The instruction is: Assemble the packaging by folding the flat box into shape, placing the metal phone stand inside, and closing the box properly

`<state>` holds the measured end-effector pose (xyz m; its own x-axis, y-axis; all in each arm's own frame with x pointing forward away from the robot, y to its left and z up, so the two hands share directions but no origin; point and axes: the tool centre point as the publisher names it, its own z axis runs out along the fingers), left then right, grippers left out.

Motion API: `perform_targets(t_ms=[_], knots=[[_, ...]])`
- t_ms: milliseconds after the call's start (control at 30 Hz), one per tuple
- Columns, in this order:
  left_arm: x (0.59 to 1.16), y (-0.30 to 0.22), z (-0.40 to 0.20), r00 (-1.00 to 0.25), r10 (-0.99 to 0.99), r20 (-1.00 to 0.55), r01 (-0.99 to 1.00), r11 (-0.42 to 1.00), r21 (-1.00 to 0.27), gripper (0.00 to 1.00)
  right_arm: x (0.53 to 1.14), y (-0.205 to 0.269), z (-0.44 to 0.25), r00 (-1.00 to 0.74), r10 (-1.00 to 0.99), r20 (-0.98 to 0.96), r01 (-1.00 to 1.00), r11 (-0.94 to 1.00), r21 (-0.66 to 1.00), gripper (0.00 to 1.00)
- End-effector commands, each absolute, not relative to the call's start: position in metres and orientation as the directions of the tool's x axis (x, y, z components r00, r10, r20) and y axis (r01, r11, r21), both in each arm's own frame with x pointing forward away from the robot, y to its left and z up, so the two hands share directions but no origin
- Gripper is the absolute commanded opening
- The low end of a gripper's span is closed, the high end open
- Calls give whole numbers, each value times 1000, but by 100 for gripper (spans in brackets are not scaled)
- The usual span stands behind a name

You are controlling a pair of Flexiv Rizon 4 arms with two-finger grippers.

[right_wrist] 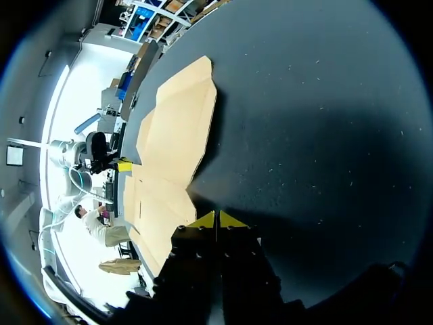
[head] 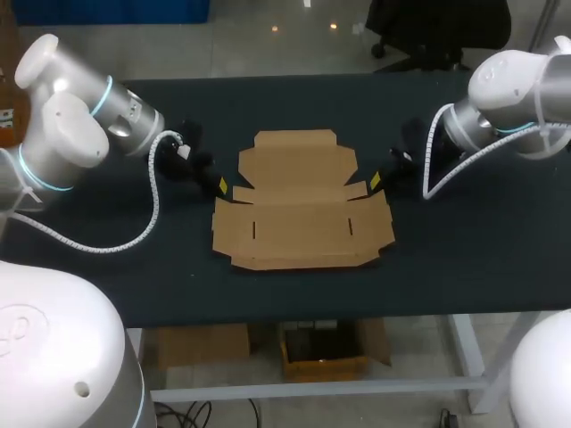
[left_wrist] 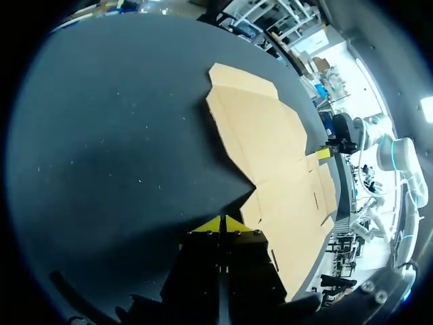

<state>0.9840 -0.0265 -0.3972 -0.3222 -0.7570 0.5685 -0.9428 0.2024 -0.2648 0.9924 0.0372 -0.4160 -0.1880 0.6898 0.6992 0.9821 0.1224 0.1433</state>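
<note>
box [head: 299,201]: laid flat mid-surface [head: 464,250], nothing folded | left hand [head: 223,185], right hand [head: 375,181]: closed, empty, just beside box | phone stand: not seen | folding, loading, closing judged left

Flat box [head: 299,201]: brown cardboard blank, fully unfolded, lying at middle of dark tabletop [head: 464,267]. Narrower panel with notched outline points toward far edge. Wider panel with side flaps lies toward near edge, two short slits cut in it. Small angled tabs at both sides of waist. All panels flat against tabletop.
</note>
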Motion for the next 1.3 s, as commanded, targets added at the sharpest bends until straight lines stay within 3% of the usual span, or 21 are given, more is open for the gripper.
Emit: perform_targets(t_ms=[33, 1300], knots=[[988, -28, -404, -320, -750, 579, -945, 205, -257, 0, 994, 40, -418, -189, 689, 700, 982, 123, 144, 0], [985, -42, -411, -332, -700, 633, -943, 225, -245, 0, 986, 43, -426, -156, 694, 703, 986, 71, 149, 0]])
